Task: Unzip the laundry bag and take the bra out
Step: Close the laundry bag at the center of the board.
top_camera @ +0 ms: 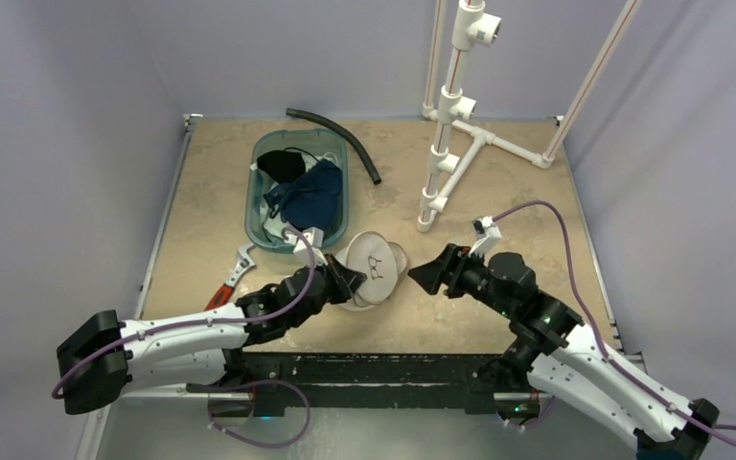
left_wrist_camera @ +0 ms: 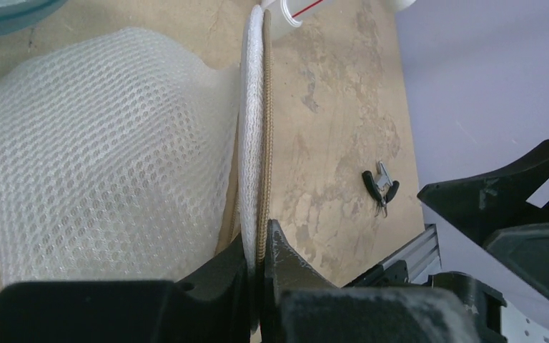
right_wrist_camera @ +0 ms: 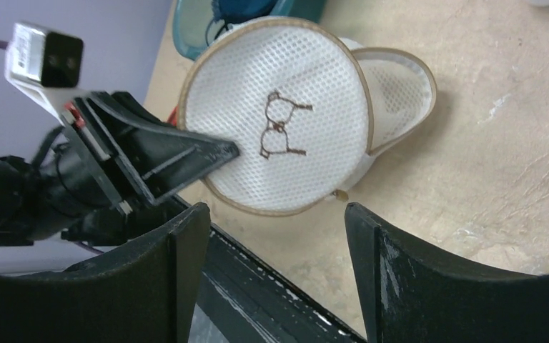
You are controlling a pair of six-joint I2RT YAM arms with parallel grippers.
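Beside the tub [top_camera: 250,211], left gripper [left_wrist_camera: 259,250] pinches the bag [top_camera: 372,270] rim; right gripper [right_wrist_camera: 275,214] gapes empty; zip [left_wrist_camera: 265,143] looks partly open, bra not out

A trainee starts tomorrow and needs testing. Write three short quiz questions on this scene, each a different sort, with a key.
1. True or false: the right gripper is shut on the laundry bag.
2. The left gripper pinches: A the laundry bag's rim; B the wrench; C the hose.
3. Name what lies in the teal tub.
Key: 1 false; 2 A; 3 dark clothes.
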